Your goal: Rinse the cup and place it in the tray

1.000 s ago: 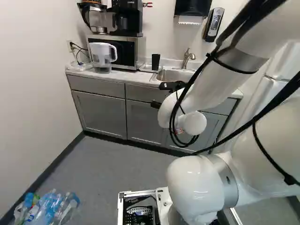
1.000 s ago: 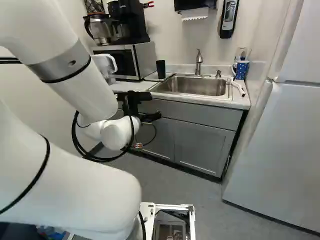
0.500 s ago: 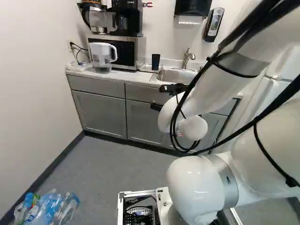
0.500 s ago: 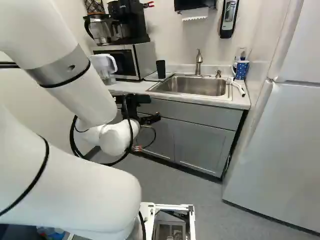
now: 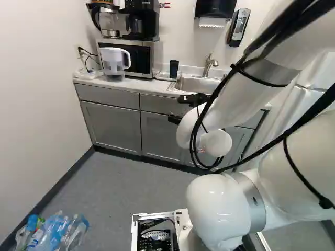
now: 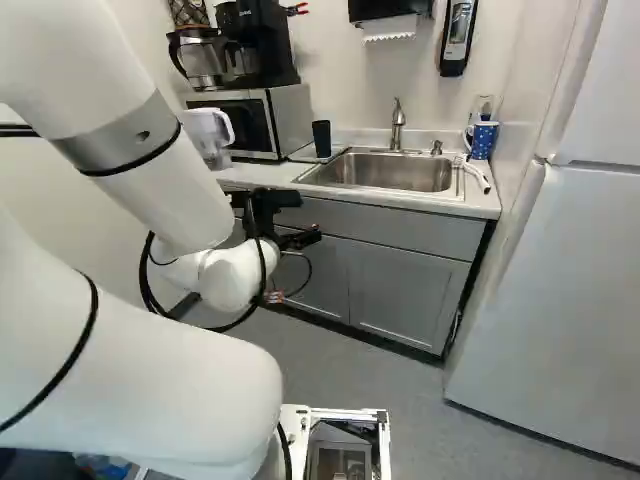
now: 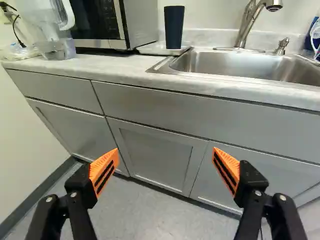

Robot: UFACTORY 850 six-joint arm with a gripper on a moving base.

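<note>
Microwave (image 7: 141, 22) and pitcher (image 5: 114, 61) stand on the counter (image 7: 115, 68) to one side of the sink (image 7: 235, 62), blue mug (image 6: 483, 140) on the other; cabinets (image 7: 155, 152) front the gripper (image 6: 309, 215), its fingers spread wide. Cup (image 7: 174, 30): dark, tall, narrowing downward, upright on the tray (image 7: 159, 49) between microwave and sink.

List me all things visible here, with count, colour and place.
Cup: one, dark, on tray
Tray: one, white, beside sink
Sink: one, steel, in counter
Faucet: one, steel, behind sink
Mug: one, blue, beside sink
Curved thing: one, white, beside sink
Pitcher: one, clear, beside microwave
Microwave: one, silver, on counter
Coffee maker: one, black, on microwave
Glass pot: one, clear, on microwave
Wall dispensers: two, dark, above counter
Fridge: one, white, beside counter
Bottles: several, clear, on floor
Cupboards: several, grey, under counter
Arm: one, white, before counter
End effector: one, black, open, before cupboards
</note>
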